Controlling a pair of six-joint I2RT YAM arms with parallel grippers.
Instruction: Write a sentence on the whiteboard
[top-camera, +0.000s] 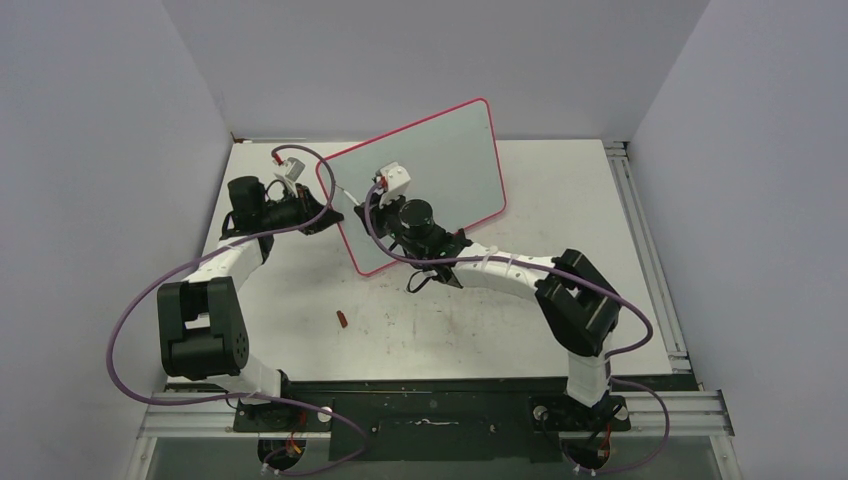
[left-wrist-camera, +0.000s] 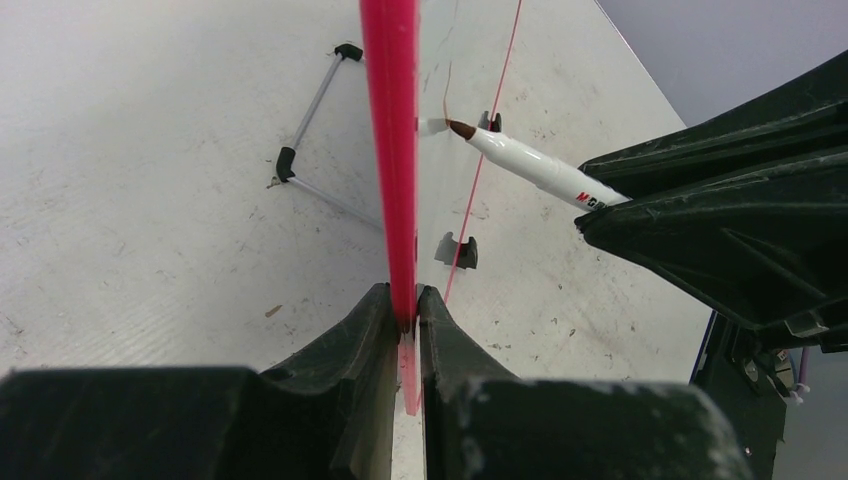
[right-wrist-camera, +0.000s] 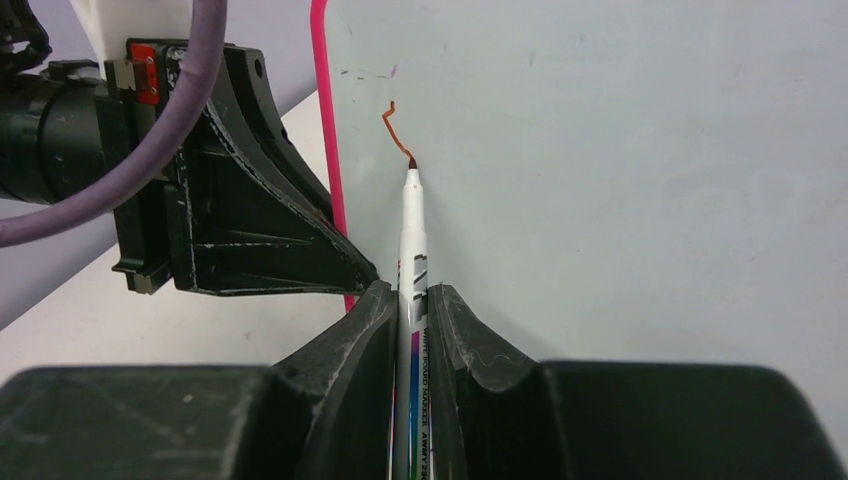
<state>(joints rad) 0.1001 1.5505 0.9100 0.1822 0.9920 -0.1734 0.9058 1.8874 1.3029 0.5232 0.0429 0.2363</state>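
Note:
The whiteboard (top-camera: 440, 165), pale grey with a pink-red rim, stands tilted on the table. My left gripper (left-wrist-camera: 405, 300) is shut on its pink left rim (left-wrist-camera: 390, 150), also seen from above (top-camera: 330, 212). My right gripper (right-wrist-camera: 410, 295) is shut on a white marker (right-wrist-camera: 412, 235) with its brown tip touching the board face close to that rim. A short reddish-brown zigzag stroke (right-wrist-camera: 394, 128) runs up from the tip; it is the only piece of the sentence in view. From the left wrist the marker (left-wrist-camera: 530, 165) meets the board at its tip.
A small red-brown cap (top-camera: 341, 320) lies on the table in front of the board. A thin wire leg with black ends (left-wrist-camera: 310, 120) lies behind the board. Black clip feet (top-camera: 418, 282) sit at its lower edge. A metal rail (top-camera: 650, 260) borders the table's right side.

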